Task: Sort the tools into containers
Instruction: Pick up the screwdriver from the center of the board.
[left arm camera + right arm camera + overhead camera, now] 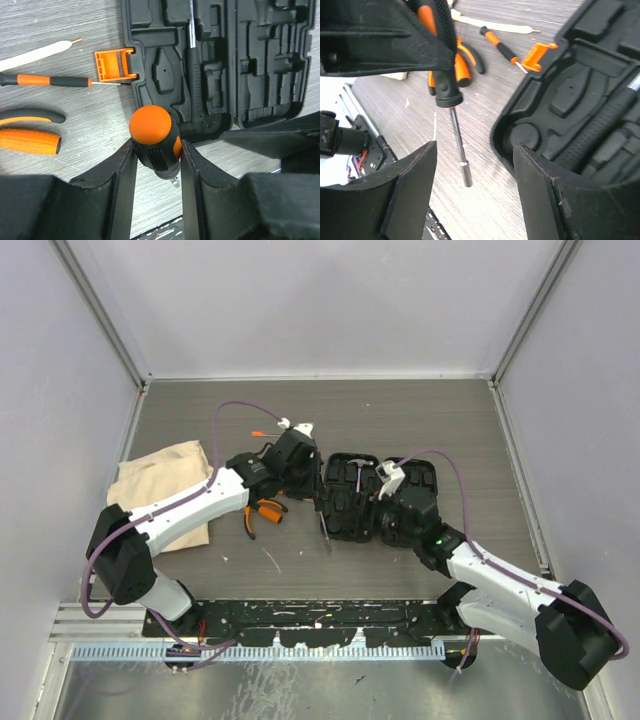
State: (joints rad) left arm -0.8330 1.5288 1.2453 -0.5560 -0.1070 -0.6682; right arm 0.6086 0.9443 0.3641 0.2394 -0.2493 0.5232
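My left gripper [157, 148] is shut on a screwdriver [153, 136] with a black handle and orange cap, held above the table beside the open black tool case [260, 60]. Its steel shaft [459, 150] hangs free in the right wrist view. In the top view the left gripper [306, 478] is at the case's [420, 480] left edge. A hammer [195, 80] lies in a moulded slot. My right gripper [475, 172] is open and empty at the case's near-left corner [365, 522]. The pliers [30, 129] and a thin orange-and-black driver [50, 80] lie on the table. The beige cloth bag [160, 490] lies at the left.
A thin pale stick [37, 51] lies beyond the thin driver. An orange latch [113, 64] sticks out from the case's left edge. The black rail [320, 618] runs along the table's near edge. Grey walls close in the table on three sides.
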